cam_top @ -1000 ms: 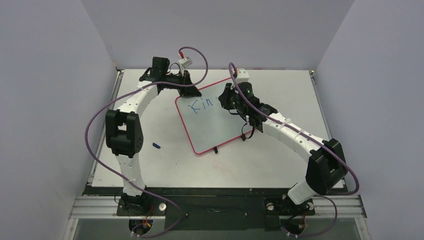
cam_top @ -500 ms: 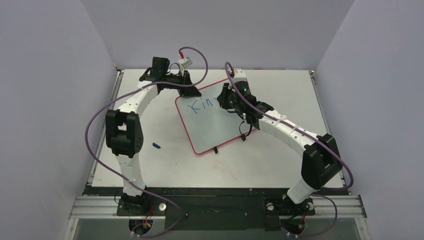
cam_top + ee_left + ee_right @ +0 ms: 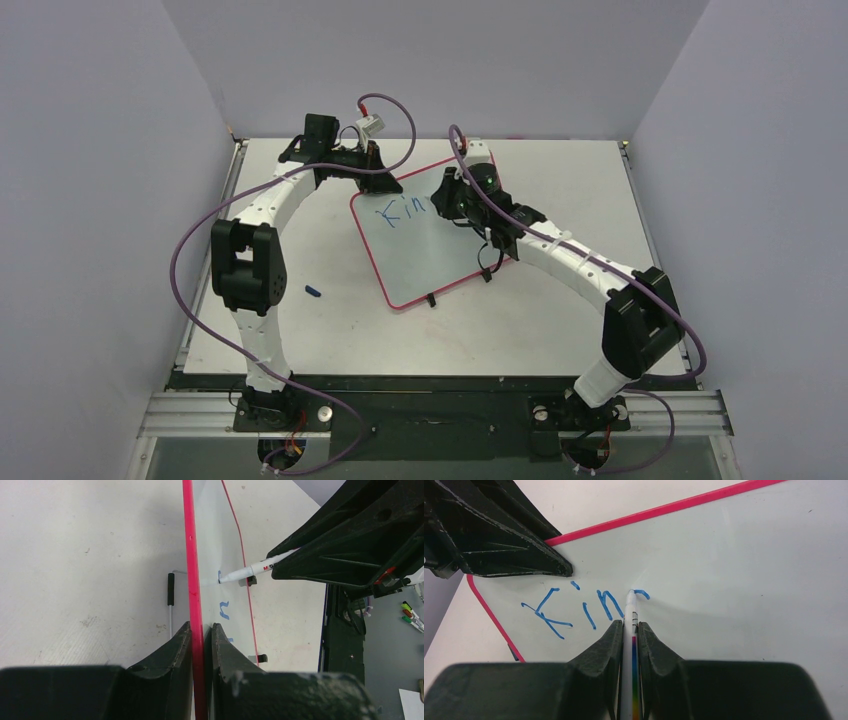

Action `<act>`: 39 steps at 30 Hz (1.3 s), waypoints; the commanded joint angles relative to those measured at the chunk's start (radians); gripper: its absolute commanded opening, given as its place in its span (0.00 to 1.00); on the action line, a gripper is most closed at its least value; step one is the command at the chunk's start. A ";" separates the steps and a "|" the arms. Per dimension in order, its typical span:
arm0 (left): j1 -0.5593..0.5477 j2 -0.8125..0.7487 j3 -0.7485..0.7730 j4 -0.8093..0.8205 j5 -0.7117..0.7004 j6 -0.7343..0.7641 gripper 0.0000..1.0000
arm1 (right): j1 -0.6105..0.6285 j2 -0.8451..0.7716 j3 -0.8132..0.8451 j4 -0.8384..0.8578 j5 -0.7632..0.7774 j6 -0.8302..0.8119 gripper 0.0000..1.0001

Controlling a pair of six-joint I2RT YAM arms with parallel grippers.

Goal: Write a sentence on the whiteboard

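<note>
The pale table (image 3: 560,330) is carrying the whiteboard (image 3: 430,255), which is held up at a slant by the left gripper toward the far middle, turned at an angle so one rounded corner is pointing at the arms' bases. Both arms are arching in over it from the near edge. The left gripper (image 3: 201,626) is reaching the board's far left edge, and its jaws are pinching the thin red rim between them, nearly closed, with the fingertips touching either face of the board. The right gripper (image 3: 629,624) is hanging over the upper part of the board, its jaws squeezing tight on a white marker (image 3: 630,611) that is running straight out between the fingers. The marker's tip is pressing on the white surface just right of the last letter. The sentence (image 3: 589,616) is reading only "Kin" in blue so far, with a short curved blue stroke sitting at the tip. Two small black clips (image 3: 431,299) are sticking out from the board's near edge. A small blue piece (image 3: 313,292), too small to identify, is lying on the table well apart from the board, near the left arm.
</note>
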State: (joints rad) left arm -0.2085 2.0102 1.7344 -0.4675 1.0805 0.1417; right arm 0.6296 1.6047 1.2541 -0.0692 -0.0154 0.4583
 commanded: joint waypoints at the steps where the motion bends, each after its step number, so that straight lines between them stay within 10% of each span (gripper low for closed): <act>1: -0.033 -0.033 0.023 -0.031 0.041 0.106 0.00 | 0.009 -0.008 -0.038 0.043 -0.012 0.011 0.00; 39: -0.034 -0.043 0.016 -0.041 0.035 0.116 0.00 | -0.011 0.059 0.153 -0.031 0.076 -0.009 0.00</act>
State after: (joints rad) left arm -0.2104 2.0048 1.7344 -0.4736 1.0801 0.1478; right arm 0.6224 1.6382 1.3426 -0.1040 0.0452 0.4580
